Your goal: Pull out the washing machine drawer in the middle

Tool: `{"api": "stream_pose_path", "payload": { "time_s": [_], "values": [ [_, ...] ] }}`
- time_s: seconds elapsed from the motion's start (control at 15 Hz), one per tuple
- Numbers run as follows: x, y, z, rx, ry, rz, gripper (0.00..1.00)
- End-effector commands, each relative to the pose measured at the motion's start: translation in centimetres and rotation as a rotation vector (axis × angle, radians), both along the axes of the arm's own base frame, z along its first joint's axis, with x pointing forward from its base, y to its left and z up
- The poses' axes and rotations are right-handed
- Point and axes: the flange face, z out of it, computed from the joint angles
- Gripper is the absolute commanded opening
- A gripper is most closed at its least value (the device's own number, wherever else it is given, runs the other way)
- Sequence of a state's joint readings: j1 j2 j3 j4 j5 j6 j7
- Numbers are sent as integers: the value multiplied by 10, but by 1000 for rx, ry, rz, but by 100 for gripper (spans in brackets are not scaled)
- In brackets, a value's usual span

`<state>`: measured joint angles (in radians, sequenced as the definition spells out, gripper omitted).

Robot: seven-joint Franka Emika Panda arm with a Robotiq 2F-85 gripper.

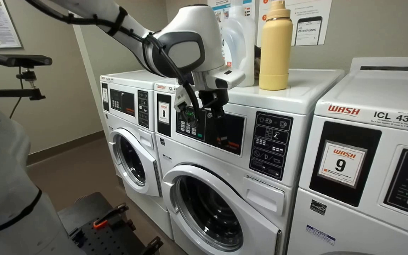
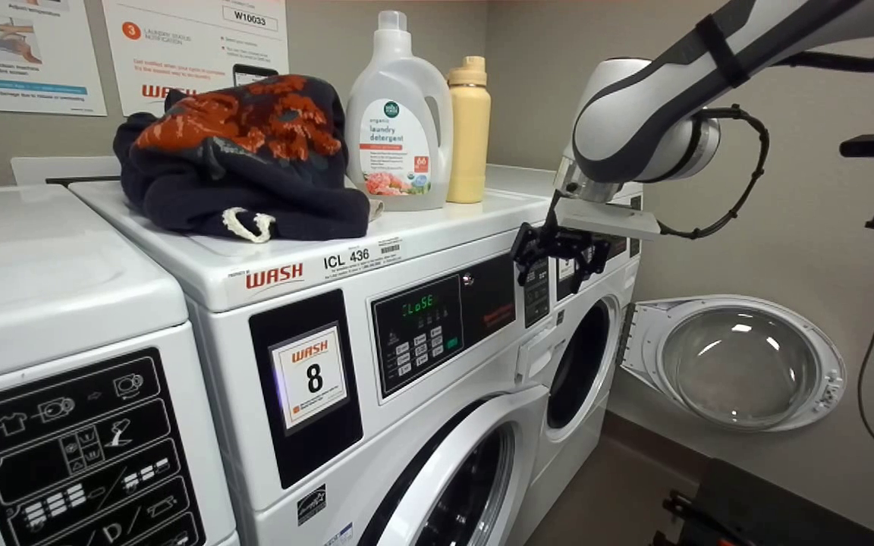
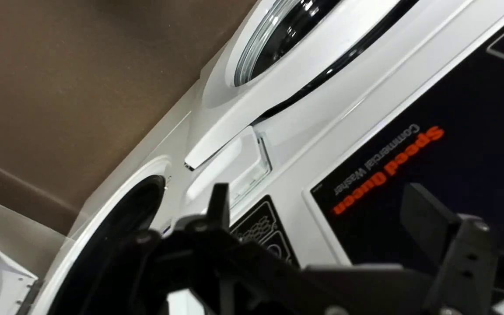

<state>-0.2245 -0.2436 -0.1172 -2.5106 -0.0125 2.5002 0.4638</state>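
The washing machine (image 1: 230, 169) is the white front-loader marked 8, also in an exterior view (image 2: 399, 413). Its drawer (image 1: 264, 196) is a plain white rectangular front below the black keypad panel (image 1: 270, 146) and right above the round door. The drawer also shows in an exterior view (image 2: 536, 358) and the wrist view (image 3: 241, 153). It sits slightly proud of the machine, with a thin gap along its upper edge. My gripper (image 1: 207, 127) is open and empty, in front of the dark control strip, above and apart from the drawer; its fingers spread wide in the wrist view (image 3: 316, 192).
A yellow bottle (image 1: 276, 53), a detergent jug (image 2: 399, 136) and a dark garment (image 2: 240, 159) stand or lie on top of the machine. The round door (image 1: 207, 212) juts out below. Washer 9 (image 1: 331, 226) stands beside it. A far washer's door (image 2: 740, 364) hangs open.
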Motion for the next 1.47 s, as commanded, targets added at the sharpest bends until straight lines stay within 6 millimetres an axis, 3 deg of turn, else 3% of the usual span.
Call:
{"api": "stream_pose_path", "payload": {
  "time_s": [0.0,0.33,0.73,1.0,1.4],
  "values": [
    [-3,-21,-19,-17,-29,-189,100],
    [-16,-58,-55,-12,-56,-382,100],
    [-21,-80,-89,-23,-148,-432,100],
    [-16,-83,-104,14,-186,-505,100],
    [-8,-67,-117,118,-212,-612,100]
  ]
}}
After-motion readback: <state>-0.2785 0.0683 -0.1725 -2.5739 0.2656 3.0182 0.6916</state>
